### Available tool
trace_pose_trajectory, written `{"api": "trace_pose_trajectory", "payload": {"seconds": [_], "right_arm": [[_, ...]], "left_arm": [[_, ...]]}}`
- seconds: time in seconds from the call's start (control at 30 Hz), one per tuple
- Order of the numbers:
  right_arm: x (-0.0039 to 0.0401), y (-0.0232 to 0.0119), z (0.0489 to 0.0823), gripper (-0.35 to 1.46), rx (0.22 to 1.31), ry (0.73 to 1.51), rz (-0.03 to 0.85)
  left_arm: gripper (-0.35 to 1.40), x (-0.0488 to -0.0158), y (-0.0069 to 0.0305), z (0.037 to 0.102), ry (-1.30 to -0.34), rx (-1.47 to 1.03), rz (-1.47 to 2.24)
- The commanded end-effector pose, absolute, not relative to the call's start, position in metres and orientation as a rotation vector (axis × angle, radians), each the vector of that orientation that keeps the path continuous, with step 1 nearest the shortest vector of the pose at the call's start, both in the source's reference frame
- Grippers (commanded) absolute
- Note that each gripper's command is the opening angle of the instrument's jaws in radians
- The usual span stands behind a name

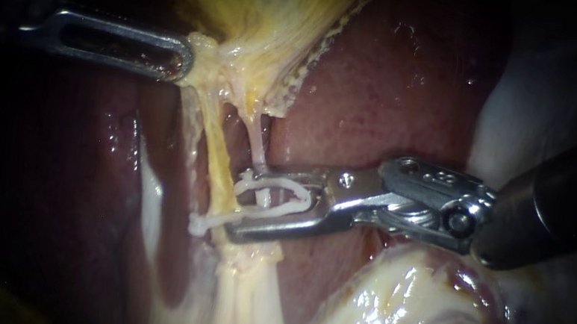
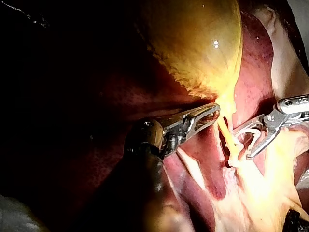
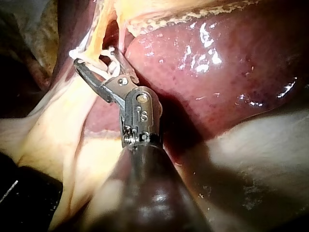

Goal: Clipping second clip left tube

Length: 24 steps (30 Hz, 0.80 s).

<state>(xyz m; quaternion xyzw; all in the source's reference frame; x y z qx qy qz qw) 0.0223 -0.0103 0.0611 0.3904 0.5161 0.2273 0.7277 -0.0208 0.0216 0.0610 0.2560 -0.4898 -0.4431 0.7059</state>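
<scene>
Here we are at the gallbladder (image 1: pixel 266 0); our left instrument (image 1: pixel 186 62) has its jaws clamped on the gallbladder's narrow end and holds it taut, with the liver (image 1: pixel 389 86) just behind. From that narrow end the left tube (image 1: pixel 218 152) runs away as a thin yellow cord; a paler tube (image 1: pixel 258 146) leaves the gallbladder right beside it. Our right instrument (image 1: pixel 239 206) sits further from the gallbladder than the left one; its jaws stand wide but carry a white clip (image 1: pixel 286 182) between them, one leg against each jaw. The jaw tips reach just short of the left tube, and it is the paler tube that seems to hang inside the clip's loop. Further again from the gallbladder, a lower clip (image 1: pixel 201 223) looks to lie across the left tube, though we cannot be sure it grips it. Now the feel of it, as we judge: the left tube is soft, slick and thin; it would tear easily and roll off a jaw. We would take it square across its bare stretch, between the gallbladder and the lower clip, with both tips past it before closing.
</scene>
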Motion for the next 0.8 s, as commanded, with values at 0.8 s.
{"api": "trace_pose_trajectory", "payload": {"seconds": [0.8], "right_arm": [[0.0262,-0.0118,0.0589,0.5,0.93,1.191,0.463]], "left_arm": [[-0.35,-0.0211,0.0215,0.0611,-1.089,0.572,-0.982]]}}
